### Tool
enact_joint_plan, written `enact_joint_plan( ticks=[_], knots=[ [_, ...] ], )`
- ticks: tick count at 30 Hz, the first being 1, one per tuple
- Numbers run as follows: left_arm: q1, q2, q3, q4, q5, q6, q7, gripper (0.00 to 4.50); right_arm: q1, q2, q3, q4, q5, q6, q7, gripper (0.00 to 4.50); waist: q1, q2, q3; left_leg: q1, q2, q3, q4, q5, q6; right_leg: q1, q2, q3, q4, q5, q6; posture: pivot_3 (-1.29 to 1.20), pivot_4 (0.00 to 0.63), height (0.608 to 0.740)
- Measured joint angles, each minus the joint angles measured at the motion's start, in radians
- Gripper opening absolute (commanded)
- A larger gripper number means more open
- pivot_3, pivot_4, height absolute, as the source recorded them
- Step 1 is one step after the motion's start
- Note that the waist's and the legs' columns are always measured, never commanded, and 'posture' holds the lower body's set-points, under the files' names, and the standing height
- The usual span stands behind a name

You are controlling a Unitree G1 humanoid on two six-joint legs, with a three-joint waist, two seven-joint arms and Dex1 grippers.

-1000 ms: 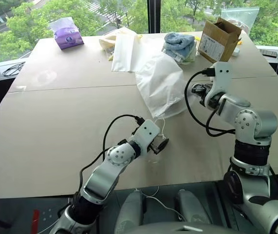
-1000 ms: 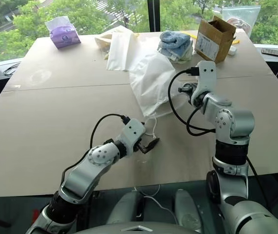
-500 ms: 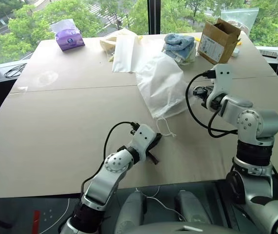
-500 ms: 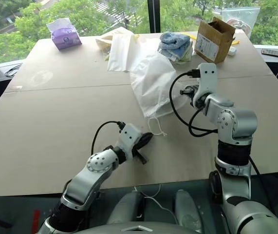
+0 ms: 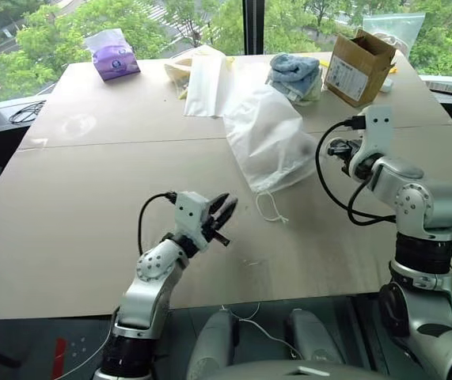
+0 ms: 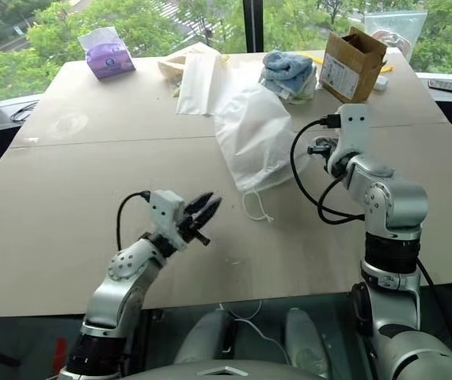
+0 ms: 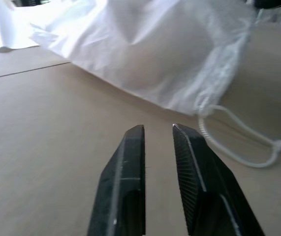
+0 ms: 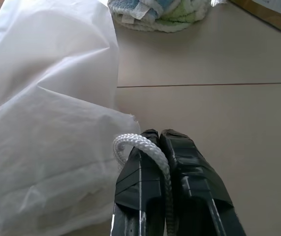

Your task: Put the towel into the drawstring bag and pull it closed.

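The drawstring bag (image 5: pixel 267 142) lies crinkled on the table's middle, its mouth toward me and a loose cord loop (image 5: pixel 270 208) trailing from it. My right gripper (image 5: pixel 331 148) sits at the bag's right side. It is shut on a white cord (image 8: pixel 147 143) that arches over its fingertips. My left gripper (image 5: pixel 226 207) hovers over bare table to the left of the cord loop (image 7: pixel 241 142). Its fingers (image 7: pixel 130 157) stand a little apart with nothing between them. The towel is in view at the far edge.
Along the far edge are a purple tissue pack (image 5: pixel 115 57), a flat white bag (image 5: pixel 206 83), a blue-and-white stack of cloths (image 5: pixel 293 75), a cardboard box (image 5: pixel 356 67) and a clear plastic bag (image 5: pixel 392 28). The table's near edge runs just below my left arm.
My left gripper swung left, away from the cord loop. It shut, then parted its fingers again, and turned a little. The right gripper edged right with the cord.
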Motion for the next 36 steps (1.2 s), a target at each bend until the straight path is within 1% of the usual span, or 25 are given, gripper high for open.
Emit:
enact_joint_plan(
  ticks=[3,5,6,9,13,16,20,23,25,27,28,30,31,32,33,34,35,36],
  knots=[
    [-0.045,-0.020,-0.066,0.000,-0.010,0.091,-0.016,3.96,0.011,0.001,0.006,0.000,-0.002,0.000,-0.003,0.00,0.000,0.000,0.000,0.000,0.000,0.000,0.000,0.000,0.000,0.000,0.000,0.000,0.000,0.000,0.000,0.00,0.150,0.740],
    [-0.091,-0.039,-0.103,0.000,-0.014,0.151,-0.019,3.96,0.018,0.002,0.006,-0.003,-0.004,0.002,-0.005,0.00,0.000,0.000,0.000,0.000,0.000,0.000,0.000,0.000,0.000,0.000,0.000,0.000,0.000,0.000,0.000,0.00,0.150,0.740],
    [-0.144,-0.047,-0.136,-0.001,-0.020,0.203,-0.024,3.96,0.024,0.004,0.007,-0.009,-0.004,0.004,-0.006,0.00,-0.001,0.000,0.000,0.000,0.000,0.000,0.000,0.000,0.000,0.000,0.000,0.000,0.000,0.000,0.000,0.00,0.150,0.740],
    [-0.195,-0.061,-0.182,0.000,-0.015,0.257,-0.029,3.96,0.029,0.003,0.005,-0.014,-0.004,0.005,-0.006,0.00,-0.005,0.000,0.000,0.000,0.000,0.000,0.000,0.000,-0.001,0.000,0.000,0.000,0.000,0.000,0.000,0.00,0.150,0.740],
    [-0.293,-0.076,-0.270,0.057,0.072,0.335,0.011,3.96,0.032,0.004,0.007,-0.021,-0.004,0.012,-0.008,0.00,-0.003,0.000,0.000,0.000,-0.001,0.000,0.000,0.000,-0.001,0.000,0.001,0.000,0.000,0.000,0.000,0.00,0.150,0.740],
    [-0.309,-0.067,-0.310,0.077,0.143,0.354,0.041,3.96,0.032,0.002,0.001,-0.027,-0.005,0.020,-0.013,0.00,-0.008,0.000,0.000,0.001,-0.001,0.000,0.000,0.001,-0.002,0.000,0.001,0.000,0.000,0.000,0.000,0.00,0.150,0.740],
    [-0.292,-0.043,-0.312,0.052,0.177,0.359,0.054,3.96,0.035,0.001,-0.007,-0.036,-0.005,0.024,-0.020,0.00,-0.010,0.000,0.000,0.001,0.000,0.000,0.000,0.001,-0.001,0.000,0.001,0.001,0.000,0.000,0.000,0.00,0.150,0.740],
    [-0.263,-0.031,-0.304,0.039,0.187,0.330,0.056,3.96,0.042,0.000,-0.011,-0.043,-0.005,0.025,-0.024,0.00,-0.009,0.000,0.000,0.001,0.000,0.001,0.000,0.001,-0.001,0.000,0.001,0.001,0.000,0.000,0.000,0.00,0.150,0.740],
    [-0.232,-0.034,-0.290,0.040,0.185,0.289,0.055,3.43,0.042,0.000,-0.011,-0.050,-0.005,0.025,-0.025,0.00,-0.009,0.000,0.000,0.001,0.000,0.001,0.000,0.001,-0.001,0.000,0.001,0.002,0.000,0.000,0.000,0.00,0.150,0.740],
    [-0.223,-0.034,-0.282,0.043,0.185,0.272,0.055,2.63,0.042,0.000,-0.012,-0.051,-0.005,0.025,-0.025,0.00,-0.009,0.000,0.000,0.001,0.000,0.000,0.000,0.001,-0.001,0.000,0.001,0.001,0.000,0.000,0.000,0.00,0.150,0.740],
    [-0.207,-0.029,-0.271,0.051,0.188,0.234,0.052,2.53,0.042,0.000,-0.012,-0.051,-0.005,0.025,-0.025,0.00,-0.008,0.000,0.000,0.001,0.000,0.000,0.000,0.000,-0.001,0.000,0.001,0.001,0.000,0.000,0.000,0.00,0.150,0.740],
    [-0.191,-0.030,-0.264,0.061,0.190,0.197,0.049,2.53,0.042,0.000,-0.012,-0.051,-0.005,0.025,-0.025,0.00,-0.008,0.000,0.000,0.001,0.000,0.001,0.000,0.000,-0.001,0.000,0.001,0.001,0.000,0.000,0.000,0.00,0.150,0.740],
    [-0.185,-0.033,-0.263,0.072,0.192,0.175,0.046,1.90,0.042,0.000,-0.012,-0.051,-0.005,0.025,-0.025,0.00,-0.007,0.000,0.000,0.001,0.000,0.001,0.000,0.000,-0.001,0.000,0.001,0.001,0.000,0.000,0.000,0.00,0.150,0.740],
    [-0.177,-0.043,-0.260,0.088,0.192,0.148,0.046,1.69,0.042,0.000,-0.012,-0.051,-0.005,0.025,-0.024,0.00,-0.007,0.000,0.000,0.001,0.000,0.001,0.000,0.000,-0.001,0.001,0.000,0.001,0.000,0.000,0.000,0.00,0.150,0.740],
    [-0.172,-0.045,-0.251,0.105,0.192,0.125,0.045,1.16,0.042,-0.004,-0.012,-0.051,-0.005,0.025,-0.024,0.00,-0.005,0.000,0.000,0.001,0.000,0.000,0.000,0.000,-0.001,0.001,0.001,0.001,0.000,0.000,0.000,0.00,0.150,0.740],
    [-0.171,-0.045,-0.247,0.113,0.191,0.118,0.042,0.78,0.042,-0.005,-0.013,-0.051,-0.005,0.025,-0.024,0.00,-0.004,0.001,-0.001,0.001,0.000,0.000,0.000,0.000,0.000,0.001,0.001,0.001,0.000,0.000,0.000,0.00,0.150,0.740],
    [-0.168,-0.049,-0.241,0.123,0.190,0.105,0.034,0.29,0.042,-0.005,-0.013,-0.051,-0.005,0.025,-0.024,0.00,-0.004,0.001,-0.001,0.001,0.000,0.000,0.000,0.000,0.000,0.001,0.001,0.001,0.000,0.000,0.000,0.00,0.150,0.740],
    [-0.164,-0.054,-0.234,0.127,0.187,0.096,0.029,0.06,0.042,-0.005,-0.013,-0.050,-0.005,0.025,-0.024,0.00,-0.004,0.001,-0.001,0.001,0.000,0.000,0.000,0.000,0.000,0.001,0.001,0.001,0.000,0.000,0.000,0.00,0.150,0.740]
  ],
)
